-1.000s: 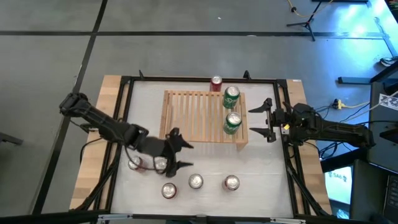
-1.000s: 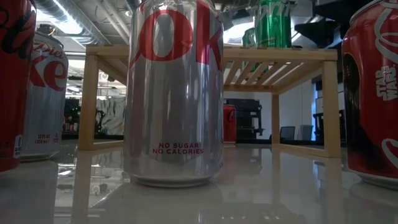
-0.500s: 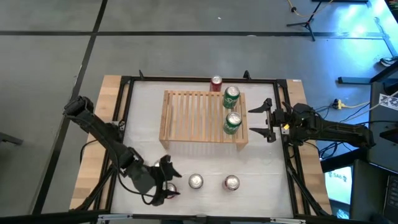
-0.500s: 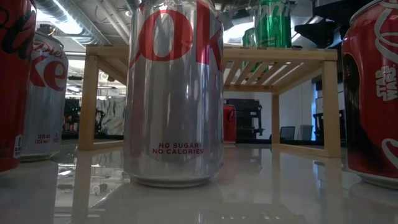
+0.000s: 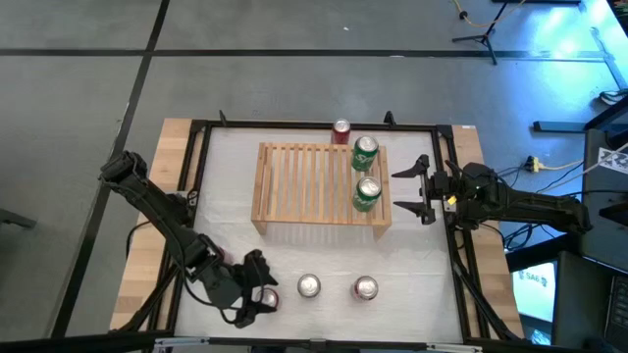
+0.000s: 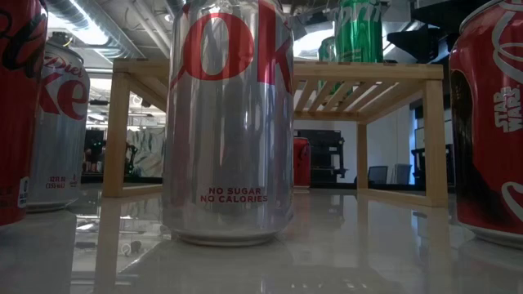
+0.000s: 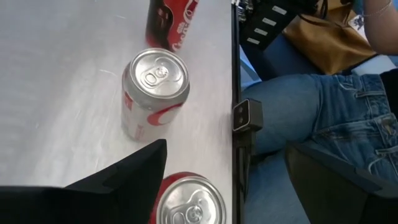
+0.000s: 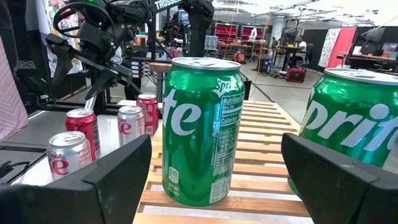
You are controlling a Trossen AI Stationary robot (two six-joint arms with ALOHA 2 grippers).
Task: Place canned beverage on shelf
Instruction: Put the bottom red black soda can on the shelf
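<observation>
The left gripper (image 5: 257,291) hovers in the lower left of the high view, near the table's front edge, its fingers spread above a red can (image 5: 267,298) without visibly pinching it. Its wrist view shows one dark finger (image 7: 124,174) just beside that can's top (image 7: 189,202), with a silver can (image 7: 154,93) standing clear farther off and another red can (image 7: 171,22) beyond it. The table edge (image 7: 235,74) runs close beside these cans, and a person's leg in jeans (image 7: 323,118) sits just past it.

The right gripper (image 5: 420,188) hovers at the right of the high view, just beside the shelf's right end, fingers spread and holding nothing. Its wrist view looks at a green can (image 8: 202,130) standing between the fingers' line of sight.

The shelf (image 5: 304,186) stands in the middle of the table, with two green cans (image 5: 366,172) upright along its right end. Its left and middle slats are bare. A red can (image 5: 341,131) stands behind the shelf, and a silver can and a red can stand in front, well apart from it.
</observation>
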